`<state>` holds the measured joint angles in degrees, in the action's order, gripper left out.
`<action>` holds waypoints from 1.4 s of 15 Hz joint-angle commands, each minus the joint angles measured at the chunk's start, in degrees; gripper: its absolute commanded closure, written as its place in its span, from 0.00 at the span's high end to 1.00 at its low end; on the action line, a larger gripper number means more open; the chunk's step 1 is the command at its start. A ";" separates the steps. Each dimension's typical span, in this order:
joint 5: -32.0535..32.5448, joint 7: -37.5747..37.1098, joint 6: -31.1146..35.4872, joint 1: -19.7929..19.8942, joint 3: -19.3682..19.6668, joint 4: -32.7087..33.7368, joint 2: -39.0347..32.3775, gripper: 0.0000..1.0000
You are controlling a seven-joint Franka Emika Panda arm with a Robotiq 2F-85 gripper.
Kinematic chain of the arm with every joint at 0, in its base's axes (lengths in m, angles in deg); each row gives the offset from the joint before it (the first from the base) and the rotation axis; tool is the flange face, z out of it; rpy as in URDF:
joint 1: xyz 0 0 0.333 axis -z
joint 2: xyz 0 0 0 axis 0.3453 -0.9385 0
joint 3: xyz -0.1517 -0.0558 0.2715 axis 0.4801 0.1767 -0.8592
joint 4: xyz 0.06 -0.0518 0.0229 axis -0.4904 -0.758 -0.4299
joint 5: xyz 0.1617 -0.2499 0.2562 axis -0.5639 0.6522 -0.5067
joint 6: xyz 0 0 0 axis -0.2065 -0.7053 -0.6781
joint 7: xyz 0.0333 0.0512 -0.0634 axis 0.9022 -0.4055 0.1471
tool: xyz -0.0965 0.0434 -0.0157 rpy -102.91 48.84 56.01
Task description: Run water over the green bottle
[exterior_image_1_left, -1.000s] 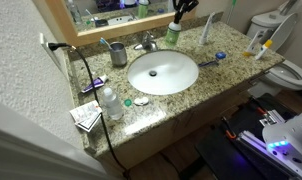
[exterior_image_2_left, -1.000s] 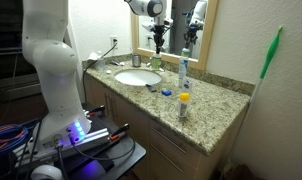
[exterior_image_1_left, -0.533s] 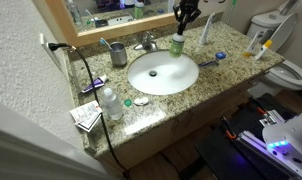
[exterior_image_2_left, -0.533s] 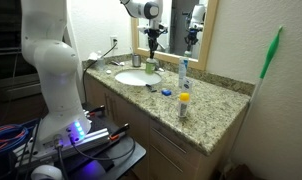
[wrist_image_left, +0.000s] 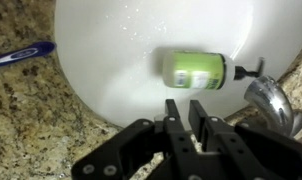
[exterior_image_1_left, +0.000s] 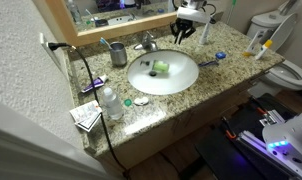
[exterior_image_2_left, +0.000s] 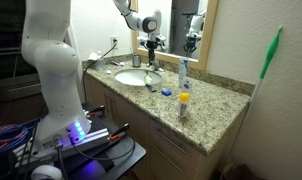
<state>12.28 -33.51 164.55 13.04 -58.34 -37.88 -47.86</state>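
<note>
The fingers (wrist_image_left: 177,116) stand almost together, with only a thin slit between the two pads, and they hold nothing and touch nothing. The gripper (wrist_image_left: 188,103) hangs over the sink (wrist_image_left: 111,50), its tips pointing down at the white basin. Just past the tips the bottle (wrist_image_left: 194,70) lies on its side in the bowl, free of the gripper, its dark narrow top pointing toward the faucet (wrist_image_left: 271,100) at the basin's edge. In an exterior view the bottle (exterior_image_1_left: 161,68) rests near the middle of the sink (exterior_image_1_left: 187,80), while the gripper (exterior_image_1_left: 181,30) is up by the back rim, beside the faucet (exterior_image_1_left: 146,44). A blue toothbrush (wrist_image_left: 21,54) lies on the granite counter (wrist_image_left: 31,125), its end reaching the basin's rim. In an exterior view the gripper (exterior_image_2_left: 151,42) hangs above the sink (exterior_image_2_left: 136,77) before the mirror (exterior_image_2_left: 196,20).
</note>
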 commanded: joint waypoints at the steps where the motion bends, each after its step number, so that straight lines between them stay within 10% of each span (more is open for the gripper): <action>1: -4.98 -1.08 7.21 0.03 -1.09 -1.27 -2.48 0.05; 3: -6.65 -0.96 10.54 -0.12 -1.33 -1.56 -3.21 0.05; 5: -7.26 -0.48 14.13 -0.08 -1.19 -2.04 -3.14 0.47; 8: -9.34 1.50 22.32 1.45 -1.23 -3.67 -0.90 0.66; 13: -25.82 22.38 20.03 15.09 -12.71 -2.28 6.32 0.99; 17: -32.14 38.80 4.37 15.90 -8.36 0.81 10.18 1.00; 21: -27.68 34.81 3.99 13.17 -5.12 1.15 9.68 1.00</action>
<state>-18.45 3.34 170.03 29.52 -67.14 -37.35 -37.26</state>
